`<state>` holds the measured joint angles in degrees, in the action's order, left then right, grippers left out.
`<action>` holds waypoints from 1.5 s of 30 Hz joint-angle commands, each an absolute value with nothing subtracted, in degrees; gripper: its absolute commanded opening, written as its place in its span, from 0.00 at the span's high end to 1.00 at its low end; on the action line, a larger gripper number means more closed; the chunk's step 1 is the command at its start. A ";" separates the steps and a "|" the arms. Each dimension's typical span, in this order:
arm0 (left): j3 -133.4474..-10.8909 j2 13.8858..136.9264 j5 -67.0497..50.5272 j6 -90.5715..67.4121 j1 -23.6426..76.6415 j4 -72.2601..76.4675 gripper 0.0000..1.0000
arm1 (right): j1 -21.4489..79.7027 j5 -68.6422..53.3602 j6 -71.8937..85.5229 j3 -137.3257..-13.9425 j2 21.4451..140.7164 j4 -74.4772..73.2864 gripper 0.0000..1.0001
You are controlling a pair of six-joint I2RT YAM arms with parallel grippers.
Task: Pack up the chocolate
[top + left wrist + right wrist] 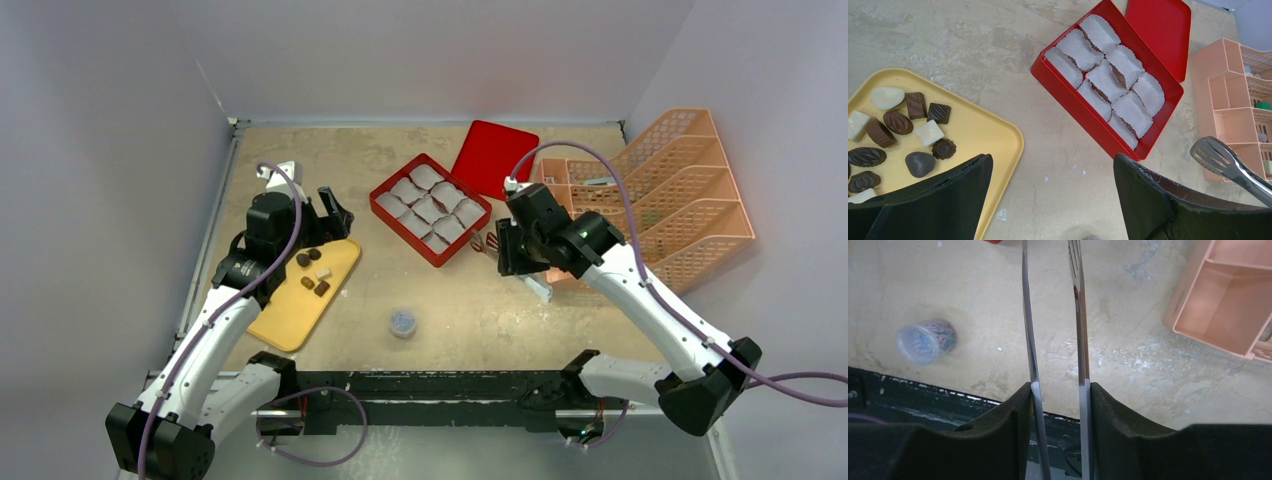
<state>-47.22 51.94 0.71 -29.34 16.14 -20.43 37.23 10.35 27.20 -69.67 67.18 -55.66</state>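
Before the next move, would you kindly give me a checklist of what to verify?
1. The right gripper grips the tongs: ok.
2. The left gripper is open and empty: ok.
3. The lid is off the red box: ok.
4. The paper liners sit in the box: ok.
5. The chocolate lies on the yellow tray: ok.
6. Tong tips over the tray: not ok, they are beside the box.

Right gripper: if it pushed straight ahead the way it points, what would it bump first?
Probably the red box: the tongs in the right gripper point at its side, tips close; height is unclear.
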 commanded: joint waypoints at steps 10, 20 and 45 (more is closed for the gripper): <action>-49.10 46.04 10.21 -30.29 16.00 -21.91 0.11 | 37.44 -2.50 16.99 -75.55 65.00 -43.75 0.56; -54.67 38.22 24.35 -32.22 16.00 -28.63 0.10 | 40.66 -1.40 12.60 -76.94 71.11 -31.13 0.58; -68.28 30.59 38.86 -31.14 16.02 -35.35 0.08 | 70.55 18.98 8.14 -100.06 103.83 -33.22 0.56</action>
<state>-65.78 31.31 35.44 -32.23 16.14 -35.66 68.86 16.08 10.09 -94.63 102.30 -34.04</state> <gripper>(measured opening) 0.913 0.446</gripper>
